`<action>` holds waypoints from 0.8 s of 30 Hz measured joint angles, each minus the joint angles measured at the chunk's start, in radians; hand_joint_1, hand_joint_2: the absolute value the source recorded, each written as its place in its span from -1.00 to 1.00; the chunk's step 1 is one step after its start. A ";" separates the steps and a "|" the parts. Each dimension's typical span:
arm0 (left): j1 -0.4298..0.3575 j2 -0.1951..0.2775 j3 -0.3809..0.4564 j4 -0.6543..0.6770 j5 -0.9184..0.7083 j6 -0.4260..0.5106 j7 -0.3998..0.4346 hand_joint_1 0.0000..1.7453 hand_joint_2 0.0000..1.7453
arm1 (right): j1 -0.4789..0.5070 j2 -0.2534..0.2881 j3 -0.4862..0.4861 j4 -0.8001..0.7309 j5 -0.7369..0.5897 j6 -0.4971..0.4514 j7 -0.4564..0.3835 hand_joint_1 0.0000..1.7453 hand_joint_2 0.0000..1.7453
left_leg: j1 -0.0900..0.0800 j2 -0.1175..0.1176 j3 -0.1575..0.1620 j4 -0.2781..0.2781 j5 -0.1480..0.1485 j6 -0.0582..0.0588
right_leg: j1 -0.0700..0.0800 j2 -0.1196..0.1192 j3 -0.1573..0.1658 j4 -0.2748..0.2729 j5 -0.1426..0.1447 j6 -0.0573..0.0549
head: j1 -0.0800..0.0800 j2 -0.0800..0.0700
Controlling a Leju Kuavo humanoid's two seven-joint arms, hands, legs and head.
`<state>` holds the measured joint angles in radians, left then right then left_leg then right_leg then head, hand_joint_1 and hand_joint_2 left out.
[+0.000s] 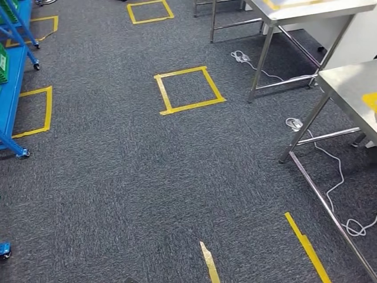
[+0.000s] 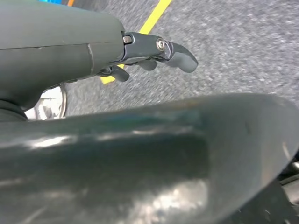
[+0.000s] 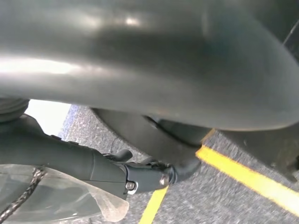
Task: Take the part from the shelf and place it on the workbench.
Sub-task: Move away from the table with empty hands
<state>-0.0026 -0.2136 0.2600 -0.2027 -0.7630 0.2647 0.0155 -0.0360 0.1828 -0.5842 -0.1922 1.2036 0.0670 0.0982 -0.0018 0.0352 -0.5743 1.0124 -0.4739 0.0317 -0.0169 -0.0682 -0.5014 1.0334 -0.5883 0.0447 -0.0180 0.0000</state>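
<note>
The part is a dark braided piece in a clear plastic bag (image 3: 67, 203). In the right wrist view the bag sits tight under my right hand (image 3: 141, 175), which holds it against its palm; the fingers' hold itself is hidden. My left hand (image 2: 155, 51) hangs over the carpet with its fingers stretched out and nothing in them. In the head view the blue shelf (image 1: 11, 88) runs along the left edge. The steel workbench (image 1: 351, 88) stands at the right edge with a yellow mark on its top.
A second steel table (image 1: 302, 9) stands at the back right. White cables (image 1: 337, 177) trail on the carpet under the workbench legs. Yellow tape squares (image 1: 189, 88) and tape strips (image 1: 307, 244) mark the grey carpet between shelf and tables.
</note>
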 joint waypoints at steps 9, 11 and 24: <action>-0.003 0.005 -0.005 0.000 -0.046 -0.013 0.035 -1.00 -1.00 | 0.009 0.001 -0.013 0.001 -0.003 -0.018 0.004 -1.00 -1.00 | 0.004 -0.115 0.005 0.008 -0.005 -0.003 | -0.009 0.119 -0.074 0.040 0.059 0.000 | 0.007 0.000; -0.003 0.010 -0.017 0.001 -0.081 -0.001 0.031 -1.00 -1.00 | 0.007 0.003 -0.016 0.003 -0.004 -0.017 0.005 -1.00 -1.00 | 0.003 -0.133 -0.003 0.013 -0.006 -0.015 | -0.010 0.144 -0.050 -0.010 0.065 -0.007 | 0.007 0.000; -0.003 0.049 -0.082 0.004 -0.168 -0.062 0.038 -1.00 -1.00 | -0.003 0.005 -0.058 0.003 -0.038 -0.003 -0.030 -1.00 -1.00 | -0.003 0.007 -0.025 0.084 -0.023 -0.028 | 0.006 -0.008 -0.023 -0.019 0.053 -0.044 | -0.007 0.000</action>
<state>-0.0060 -0.1645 0.1781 -0.1987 -0.9308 0.2026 0.0532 -0.0387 0.1883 -0.6424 -0.1888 1.1659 0.0636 0.0680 -0.0045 0.0423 -0.5996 1.0965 -0.4973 0.0034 -0.0110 -0.0764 -0.5246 1.0147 -0.5352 0.0012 -0.0250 0.0000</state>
